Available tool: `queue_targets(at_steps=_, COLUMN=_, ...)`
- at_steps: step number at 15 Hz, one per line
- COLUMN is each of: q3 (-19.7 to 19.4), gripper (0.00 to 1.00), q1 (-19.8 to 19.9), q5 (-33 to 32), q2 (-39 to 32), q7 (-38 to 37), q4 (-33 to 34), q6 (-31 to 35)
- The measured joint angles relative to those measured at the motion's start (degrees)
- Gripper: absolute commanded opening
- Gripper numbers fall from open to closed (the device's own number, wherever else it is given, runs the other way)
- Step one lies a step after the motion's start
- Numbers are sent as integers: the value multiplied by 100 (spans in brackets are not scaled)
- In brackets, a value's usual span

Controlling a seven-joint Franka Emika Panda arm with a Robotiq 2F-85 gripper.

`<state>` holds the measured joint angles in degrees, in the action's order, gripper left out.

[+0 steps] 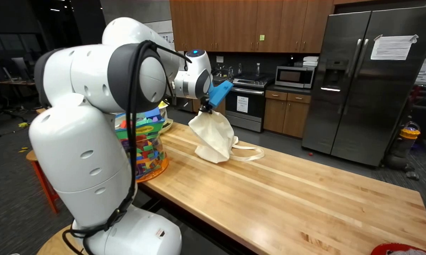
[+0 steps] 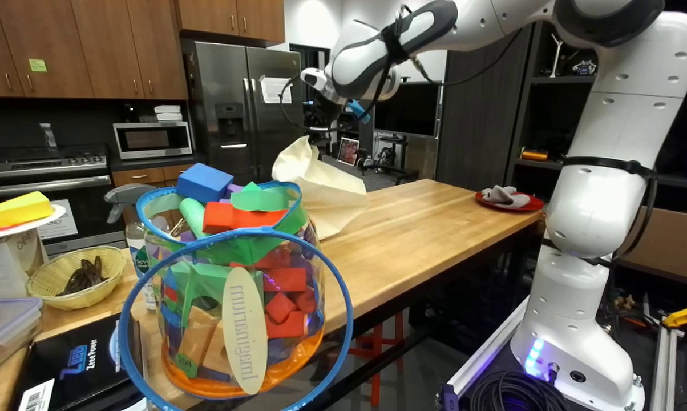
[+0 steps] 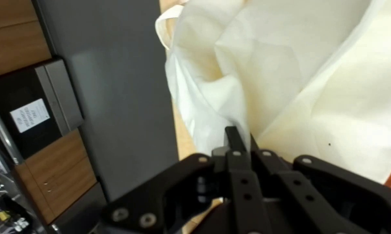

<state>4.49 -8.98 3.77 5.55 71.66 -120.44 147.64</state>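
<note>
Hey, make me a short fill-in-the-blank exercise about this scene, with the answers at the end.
The gripper is shut on a cream tote ____.
In an exterior view, the oval label on the block container reads ____.
A gray cloth lies on a ____ plate.
The microwave stands between the stove and the ____.

Missing words: bag; Imaginarium; red; refrigerator.

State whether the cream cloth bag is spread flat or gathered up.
Gathered up: the gripper pinches the cloth bag, which stands in folds on the table.
</note>
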Motion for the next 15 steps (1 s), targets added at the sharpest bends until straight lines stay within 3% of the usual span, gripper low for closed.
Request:
queue_targets(at_steps=3, q3=227, gripper=1, q1=-160, q5=16, q2=-95, q7=-5, q4=-460, q6=63)
queue_targets(at_steps=6, q3=202, gripper=1, q1=-136, q5=118, q2=-94, q7=-15, q4=-977, q6=188)
queue_targets(at_steps=13, q3=-679, gripper=1, q1=539, q5=632, q2=321, q7=-15, q4=-2550, q6=607)
queue_targets(at_steps=14, q3=-861, gripper=27, q1=657, q5=685, q2=405, q7=2, q4=-2779, q6=656)
queue_targets(at_steps=15, q3=-1063, gripper=3, q1=741, q5=822, q2=491, q7=72, q4=-2990, q6=694)
